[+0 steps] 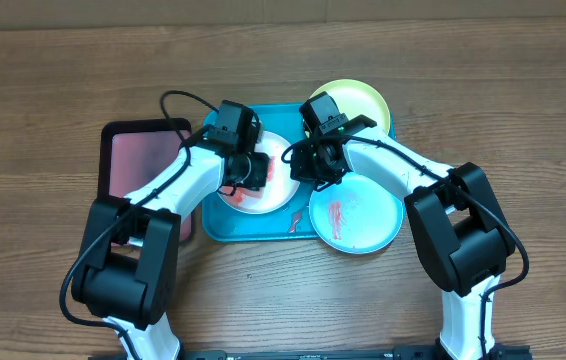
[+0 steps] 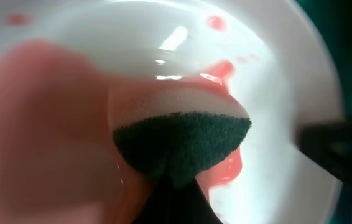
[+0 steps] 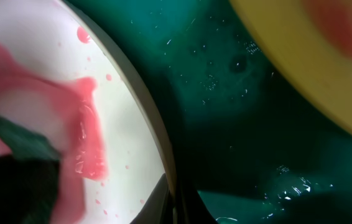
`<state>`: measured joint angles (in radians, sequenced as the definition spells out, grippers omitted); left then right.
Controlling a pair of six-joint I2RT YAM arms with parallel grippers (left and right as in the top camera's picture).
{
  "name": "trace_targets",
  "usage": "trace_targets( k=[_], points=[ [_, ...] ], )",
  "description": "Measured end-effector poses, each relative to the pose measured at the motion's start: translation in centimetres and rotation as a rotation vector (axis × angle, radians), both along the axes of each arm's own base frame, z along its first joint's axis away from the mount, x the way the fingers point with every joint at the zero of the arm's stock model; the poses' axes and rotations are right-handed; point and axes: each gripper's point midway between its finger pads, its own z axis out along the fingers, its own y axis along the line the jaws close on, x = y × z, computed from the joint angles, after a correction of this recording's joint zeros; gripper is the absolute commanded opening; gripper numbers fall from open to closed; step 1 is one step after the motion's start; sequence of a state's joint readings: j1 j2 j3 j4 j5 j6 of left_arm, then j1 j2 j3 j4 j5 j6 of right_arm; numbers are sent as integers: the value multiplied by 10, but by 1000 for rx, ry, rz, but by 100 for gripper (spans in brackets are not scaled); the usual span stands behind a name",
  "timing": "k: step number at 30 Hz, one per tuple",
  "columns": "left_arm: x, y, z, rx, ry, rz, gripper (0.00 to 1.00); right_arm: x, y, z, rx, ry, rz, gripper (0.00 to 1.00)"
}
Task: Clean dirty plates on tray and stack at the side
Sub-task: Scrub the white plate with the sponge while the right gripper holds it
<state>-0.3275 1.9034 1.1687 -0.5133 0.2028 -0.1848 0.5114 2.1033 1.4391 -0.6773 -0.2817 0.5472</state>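
Observation:
The white plate (image 1: 275, 152) lies on the turquoise tray (image 1: 225, 228), smeared with red. My left gripper (image 1: 253, 172) is shut on a sponge (image 2: 182, 140) whose pale side presses into the red liquid on the white plate (image 2: 275, 81). My right gripper (image 1: 313, 168) is shut on that plate's right rim (image 3: 166, 168), one finger on each side of the edge. The mint-blue plate (image 1: 363, 215), streaked red, overlaps the tray's right edge. The yellow-green plate (image 1: 358, 105) lies at the tray's far right corner, and its edge (image 3: 313, 62) shows in the right wrist view.
A smaller black-rimmed tray (image 1: 143, 160) with a pinkish inside sits just left of the turquoise tray. A red smear (image 1: 294, 218) marks the tray floor near its front edge. Wooden table surrounds everything.

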Motion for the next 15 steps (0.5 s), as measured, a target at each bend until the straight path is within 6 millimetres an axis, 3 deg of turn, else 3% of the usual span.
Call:
trace_targets(
  k=[3, 7, 12, 15],
  points=[
    [-2, -9, 1, -39, 12, -42, 4, 0, 0, 0, 1, -2, 5, 4],
    [14, -6, 3, -4, -49, 17, 4, 1, 1, 0, 5, -6, 6, 4],
    [48, 29, 11, 193, -191, 224, 4, 1, 2, 1, 10, -7, 9, 4],
    [50, 60, 12, 343, -226, 312, 4, 0, 4, 1, 14, -7, 13, 4]
  ],
)
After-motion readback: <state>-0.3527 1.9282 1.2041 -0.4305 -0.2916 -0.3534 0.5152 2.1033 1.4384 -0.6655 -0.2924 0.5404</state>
